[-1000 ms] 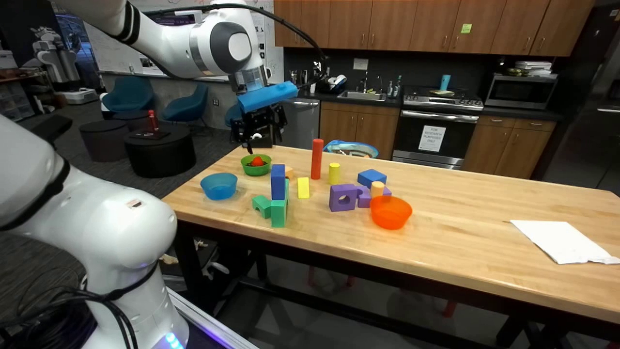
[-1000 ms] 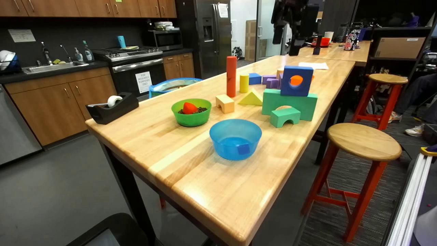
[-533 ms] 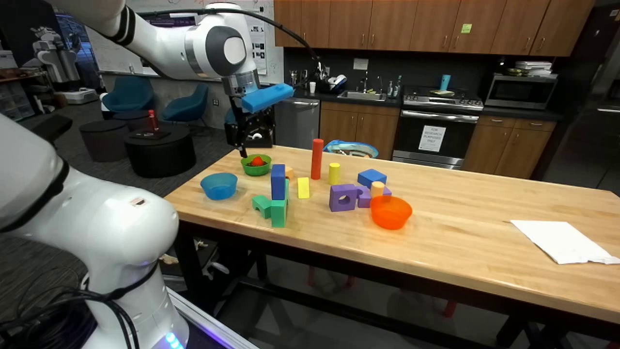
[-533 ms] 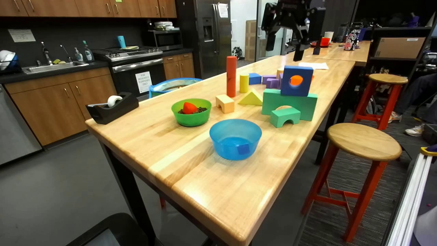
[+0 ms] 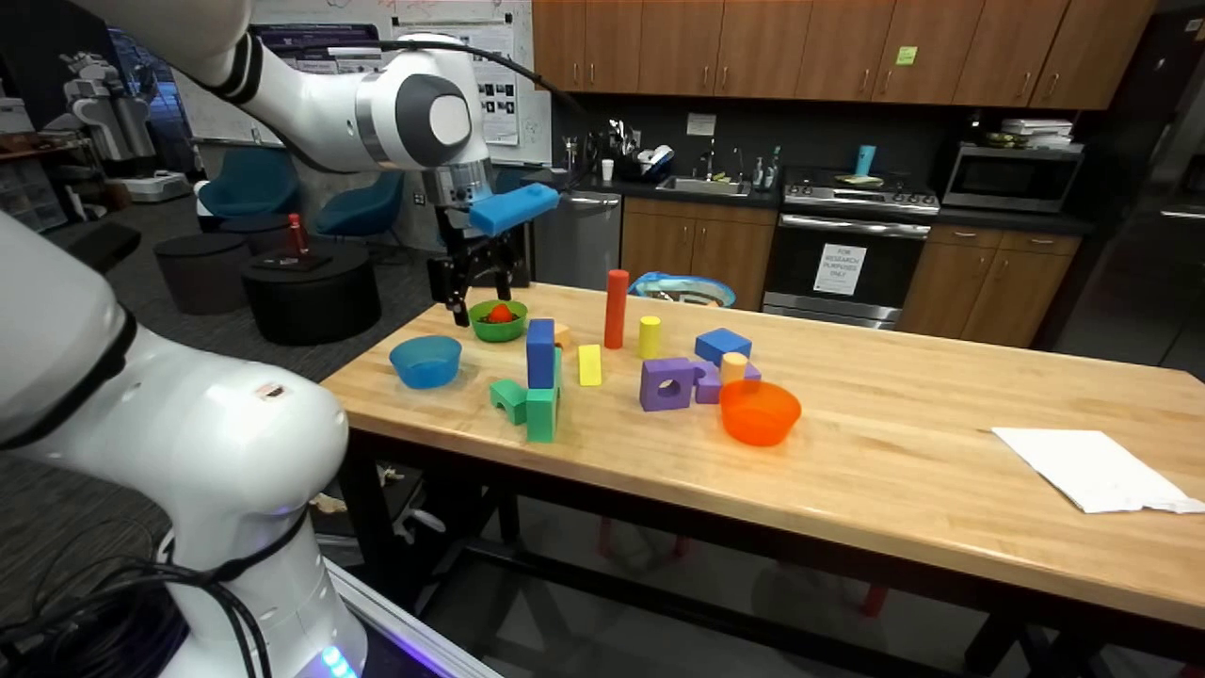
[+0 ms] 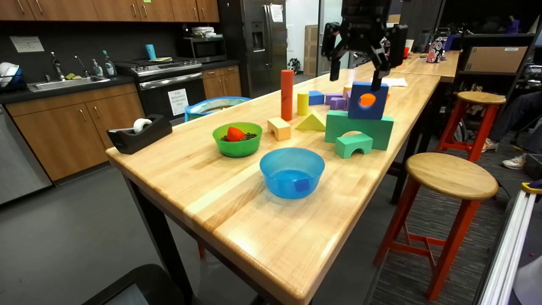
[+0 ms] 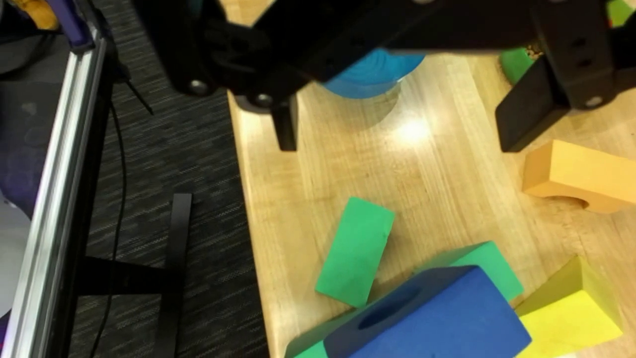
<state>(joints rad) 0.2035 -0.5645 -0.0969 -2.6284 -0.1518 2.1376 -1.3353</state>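
My gripper (image 7: 400, 144) is black, open and empty, its fingers spread wide above the wooden table. It shows in both exterior views (image 5: 482, 303) (image 6: 355, 80). In the wrist view a blue bowl (image 7: 365, 89) is partly hidden behind the gripper. A green bowl (image 6: 237, 148) holding a red piece (image 6: 235, 134) and small dark bits lies partly behind the finger at right. A tan arch block (image 7: 591, 174) shows near that finger. Below the gap are a green arch block (image 7: 355, 251) and a blue block (image 7: 442, 323) with a hole, standing on a long green block (image 6: 338, 127).
A yellow triangle block (image 7: 571, 320), a red cylinder (image 6: 287, 95) and a yellow cylinder (image 6: 302, 103) stand close by. Purple blocks (image 5: 665, 384), a blue block (image 5: 723, 345) and an orange bowl (image 5: 759, 414) lie farther along. A tape dispenser (image 6: 139, 133) sits at a table corner.
My gripper has come down closer to the table and moved left in an exterior view. It looks turned, with its fingers still spread wide. The blocks and bowls have not moved.
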